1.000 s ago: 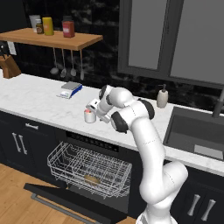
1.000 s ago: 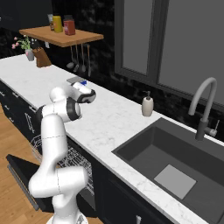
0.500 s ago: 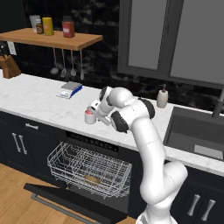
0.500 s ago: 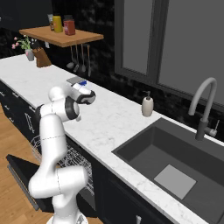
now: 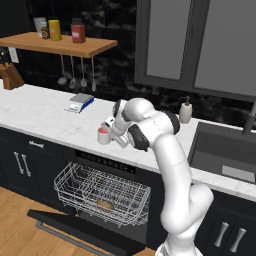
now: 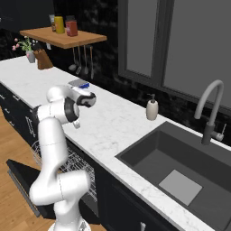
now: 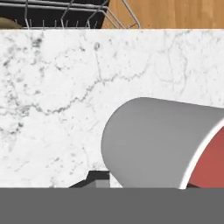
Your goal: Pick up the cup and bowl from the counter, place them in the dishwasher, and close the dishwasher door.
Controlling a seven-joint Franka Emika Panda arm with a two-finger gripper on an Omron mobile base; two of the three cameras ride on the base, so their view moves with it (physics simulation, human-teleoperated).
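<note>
The end effector looks clamped on the cup, holding it just above the counter over the open dishwasher. The bowl already sits in the rack, so the cup's step is on. Next it probably needs swinging out past the counter edge and lowering into the rack.

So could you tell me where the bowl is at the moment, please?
In the left base view the bowl lies low in the white wire rack of the open dishwasher, below the counter edge and the gripper with the cup.

Even, soft rendered light, faint shadows, no glare, slightly blurry.
</note>
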